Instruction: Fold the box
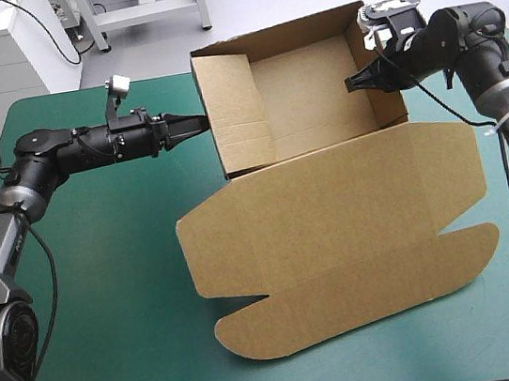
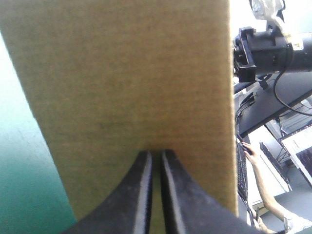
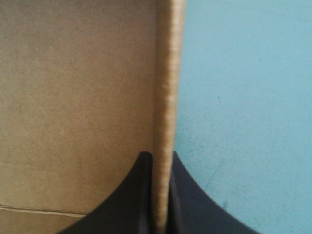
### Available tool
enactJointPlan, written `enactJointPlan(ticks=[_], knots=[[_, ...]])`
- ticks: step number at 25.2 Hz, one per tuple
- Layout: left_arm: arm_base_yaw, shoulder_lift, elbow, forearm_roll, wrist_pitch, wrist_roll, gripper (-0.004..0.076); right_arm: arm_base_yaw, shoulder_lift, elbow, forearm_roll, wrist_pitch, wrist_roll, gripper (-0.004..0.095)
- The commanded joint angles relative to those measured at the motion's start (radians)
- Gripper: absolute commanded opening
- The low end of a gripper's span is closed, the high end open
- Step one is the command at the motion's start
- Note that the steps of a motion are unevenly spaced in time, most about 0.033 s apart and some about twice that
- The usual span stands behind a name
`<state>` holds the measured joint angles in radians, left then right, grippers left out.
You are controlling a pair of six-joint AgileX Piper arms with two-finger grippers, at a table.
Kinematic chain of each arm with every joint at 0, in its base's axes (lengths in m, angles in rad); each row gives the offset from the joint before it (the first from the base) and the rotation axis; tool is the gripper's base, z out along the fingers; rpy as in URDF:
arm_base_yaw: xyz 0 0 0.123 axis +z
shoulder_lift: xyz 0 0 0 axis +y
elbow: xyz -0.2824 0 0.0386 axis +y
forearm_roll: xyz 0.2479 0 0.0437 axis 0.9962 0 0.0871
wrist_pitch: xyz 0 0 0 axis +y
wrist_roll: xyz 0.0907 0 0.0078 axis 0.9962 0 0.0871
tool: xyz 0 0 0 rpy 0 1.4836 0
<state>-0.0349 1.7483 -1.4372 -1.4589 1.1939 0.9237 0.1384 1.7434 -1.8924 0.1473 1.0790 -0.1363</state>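
Note:
The brown box [image 1: 303,98] stands as an open tray at the far middle of the table. Its lid [image 1: 333,208] lies flat toward the front, with a rounded flap [image 1: 365,298] at its end. My left gripper [image 1: 199,122] is shut, its tips against the outer face of the tray's left wall [image 2: 126,73]. That wall fills the left wrist view ahead of the gripper [image 2: 156,152]. My right gripper [image 1: 355,82] is shut on the right wall. In the right wrist view the wall's edge [image 3: 165,73] runs edge-on between the fingers of the gripper [image 3: 158,153].
Teal-green cover [image 1: 104,268] shows to the left of the lid and along the table's front edge. More cover [image 3: 243,97] lies outside the right wall. The right arm's wrist [image 2: 258,48] shows beyond the box in the left wrist view.

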Motion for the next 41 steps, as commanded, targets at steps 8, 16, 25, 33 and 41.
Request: enactJointPlan(ticks=[8, 16, 25, 33, 41], knots=[[-0.033, -0.057, -0.025, -0.127, 0.103, 0.097, 0.0497, 0.007, -0.047, -0.026, -0.003, -0.064, 0.049, -0.0014], [-0.087, -0.063, -0.081, -0.036, -0.003, 0.02, 0.0571, 0.007, -0.047, -0.026, 0.027, -0.067, 0.052, -0.0014], [-0.2, -0.063, -0.302, 0.559, -0.227, -0.452, 0.051, 0.007, -0.047, -0.026, 0.07, -0.079, 0.071, -0.0014], [-0.358, -0.053, -0.463, 1.065, -0.306, -0.865, 0.0461, 0.056, -0.047, -0.026, 0.075, -0.109, 0.079, -0.0014], [-0.356, -0.026, -0.463, 1.08, -0.257, -0.897, 0.0091, 0.119, -0.045, -0.026, 0.034, -0.126, 0.091, -0.0014]])
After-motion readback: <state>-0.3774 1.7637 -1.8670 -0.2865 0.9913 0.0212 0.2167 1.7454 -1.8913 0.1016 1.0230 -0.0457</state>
